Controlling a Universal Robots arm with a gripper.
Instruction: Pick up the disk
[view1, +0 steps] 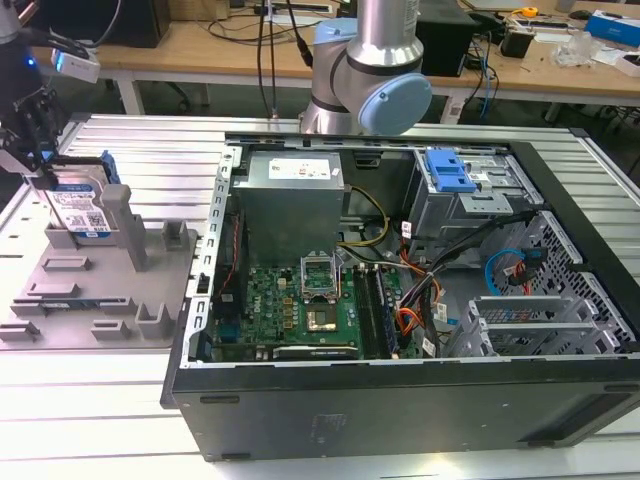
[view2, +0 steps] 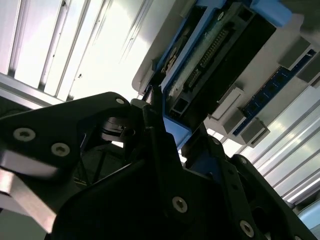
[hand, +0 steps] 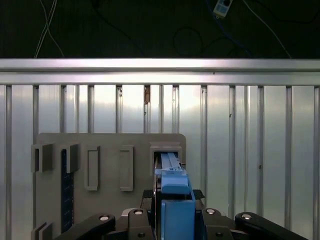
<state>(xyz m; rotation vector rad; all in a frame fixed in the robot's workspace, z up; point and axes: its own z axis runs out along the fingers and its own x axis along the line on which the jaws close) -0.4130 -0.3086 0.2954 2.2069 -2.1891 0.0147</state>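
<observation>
**Pincer** (view1: 42, 165): hanging straight above the slot at one corner of the holder and straddling the disk's upper edge. Whether it is clamped on the disk or merely set around it cannot be told.

**Disk** (view1: 85, 212): sitting directly beneath the pincer, standing on edge in the holder's slot and leaning on neither side. Judged reason: the slot is keeping the thin upper edge uppermost, so the pincer is able to come down over both flat sides. The labelled face is looking out over the rest of the holder. In the first wrist view the blue side rail (hand: 172, 187) is running level and straight out from under the pincer, so the edge on show is lying horizontal. Whether that edge is the long one is unclear, the lower part being sunk in the slot.

**Grey holder** (view1: 110, 300): lying flat below and beside the pincer, its upright posts bracing the disk. A thin card (hand: 64, 185) is standing in another slot, well apart.

**Worktop** (view1: 130, 150): slatted metal, carrying the holder.

**Computer case** (view1: 400, 400): lying open, well off to the pincer's far side.
</observation>
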